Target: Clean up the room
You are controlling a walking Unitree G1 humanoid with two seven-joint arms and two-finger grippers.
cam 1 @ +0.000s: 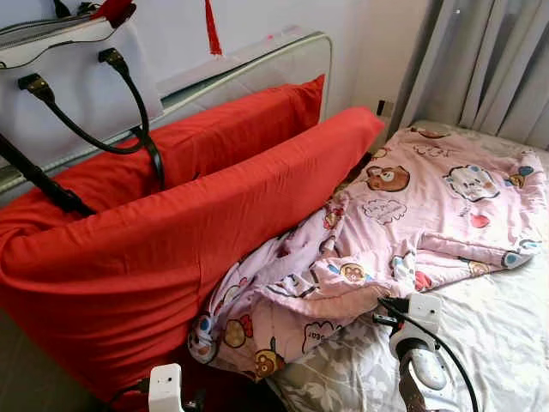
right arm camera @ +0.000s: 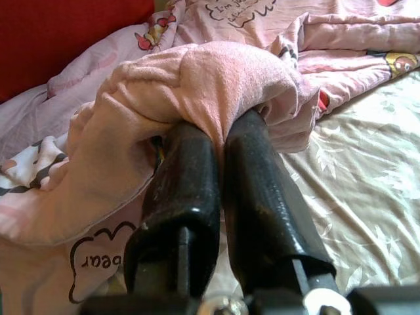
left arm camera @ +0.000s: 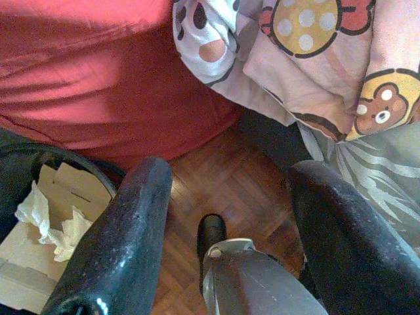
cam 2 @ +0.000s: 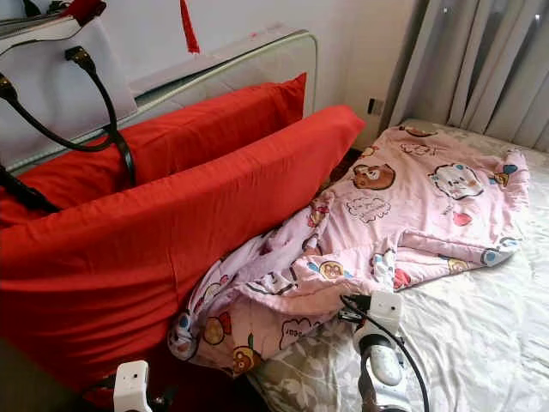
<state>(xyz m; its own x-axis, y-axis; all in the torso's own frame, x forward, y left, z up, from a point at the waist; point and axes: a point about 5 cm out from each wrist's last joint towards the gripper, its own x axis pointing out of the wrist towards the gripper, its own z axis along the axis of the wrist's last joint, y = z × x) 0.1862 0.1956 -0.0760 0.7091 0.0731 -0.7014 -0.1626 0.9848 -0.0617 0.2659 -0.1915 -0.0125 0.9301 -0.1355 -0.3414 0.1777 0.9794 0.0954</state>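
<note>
Blanket: we see a pink cartoon-print blanket (cam 1: 403, 232) crumpled on the bed (cam 1: 506, 335), one end lying against the red pillows (cam 1: 171, 240).
Right tool: our right tool (right arm camera: 220, 141) sits at the blanket's near edge, its two black fingers (right arm camera: 180, 190) pressed together on a fold of the pink cloth.
Left tool: our left tool (left arm camera: 226, 197) hangs beside the blanket's lower corner, fingers spread wide and holding nothing, above wooden floor (left arm camera: 230, 177).
Bin: a dark bin (left arm camera: 39, 216) with cardboard and tissue stands on the floor below the pillows, apart from the blanket.
Handbag: a white handbag (cam 1: 69, 77) rests behind the pillows, well away from the blanket.
</note>
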